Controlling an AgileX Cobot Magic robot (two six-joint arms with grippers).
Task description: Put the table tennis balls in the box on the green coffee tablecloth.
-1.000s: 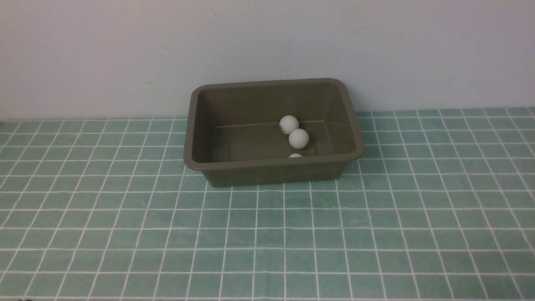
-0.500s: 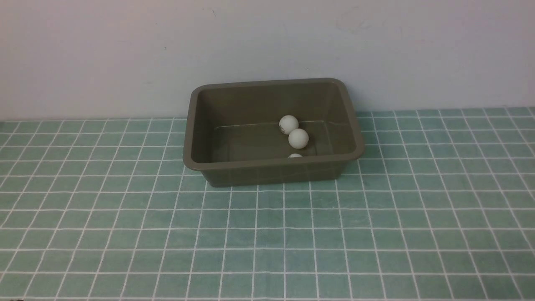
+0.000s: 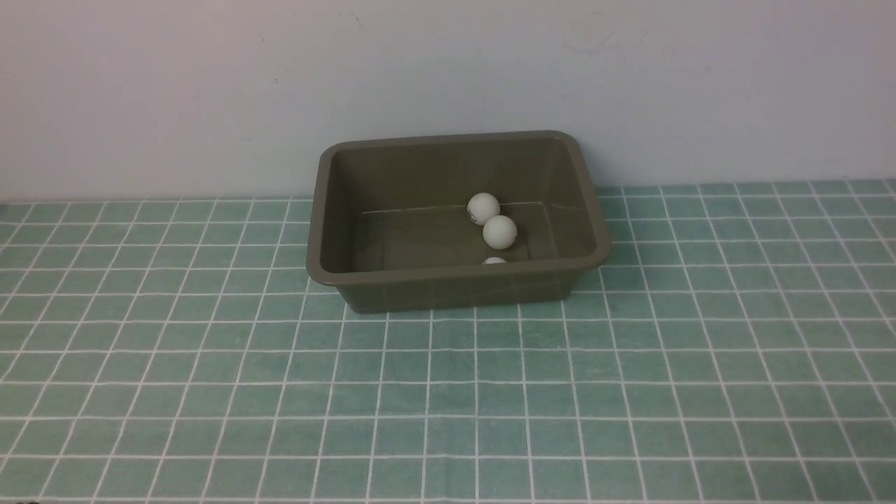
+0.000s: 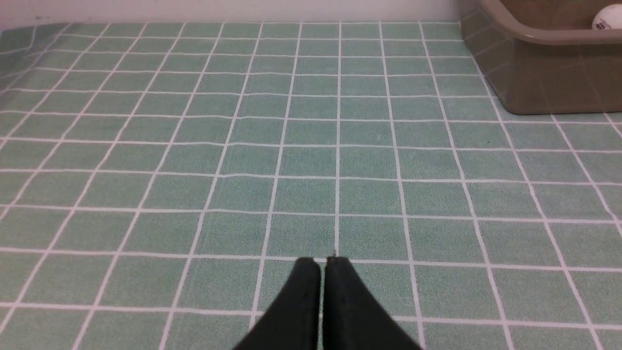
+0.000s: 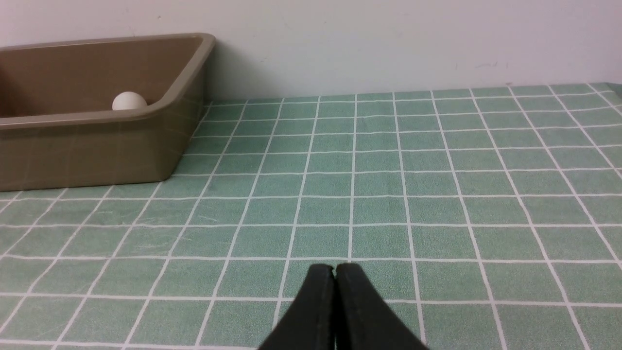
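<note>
The olive-brown box (image 3: 458, 280) stands on the green checked tablecloth (image 3: 448, 392) by the wall. Three white table tennis balls show inside it: one at the back (image 3: 483, 208), one in front of it (image 3: 500, 232), and one mostly hidden behind the near rim (image 3: 494, 260). A fourth ball is not visible. The left gripper (image 4: 323, 260) is shut and empty over bare cloth, with the box (image 4: 544, 73) and one ball (image 4: 607, 18) far off. The right gripper (image 5: 334, 267) is shut and empty over bare cloth; the box (image 5: 92, 146) and a ball (image 5: 129, 101) show there too. Neither gripper shows in the front view.
A plain pale wall (image 3: 448, 70) rises right behind the box. The cloth stretches wide on both sides and in front of the box.
</note>
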